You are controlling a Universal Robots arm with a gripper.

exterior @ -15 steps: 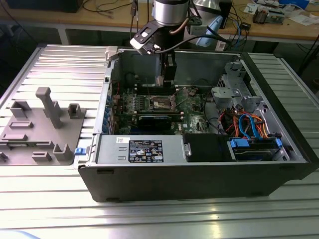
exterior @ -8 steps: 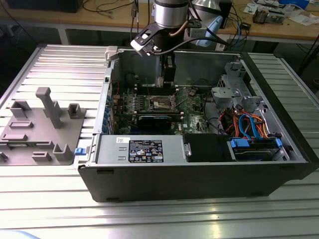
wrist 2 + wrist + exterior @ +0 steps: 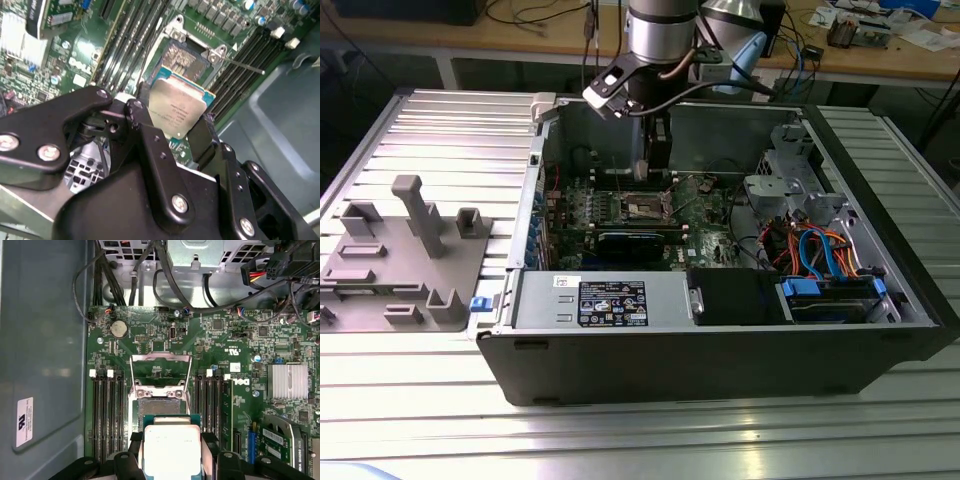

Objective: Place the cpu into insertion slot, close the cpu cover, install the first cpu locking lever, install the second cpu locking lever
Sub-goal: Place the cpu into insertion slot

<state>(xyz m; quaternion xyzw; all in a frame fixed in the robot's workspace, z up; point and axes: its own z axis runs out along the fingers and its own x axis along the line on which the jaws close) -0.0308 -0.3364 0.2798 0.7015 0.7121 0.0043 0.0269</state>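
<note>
In the first wrist view the cpu runs off the picture's edge and covers part of the insertion slot, and the fingers of the gripper clamped on it hide its side edges. In the exterior view the arm is cropped at twelve o'clock, and what the gripper holds, at the insertion slot's twelve o'clock, is too small to tell.

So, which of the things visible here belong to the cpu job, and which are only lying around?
Part of the job: the cpu, held by the gripper near the insertion slot; the cpu cover, standing open; one locking lever.
Just lying about: grey fixture plate beside the case; memory slots; coin battery; finned heatsink; orange and blue cables.
</note>
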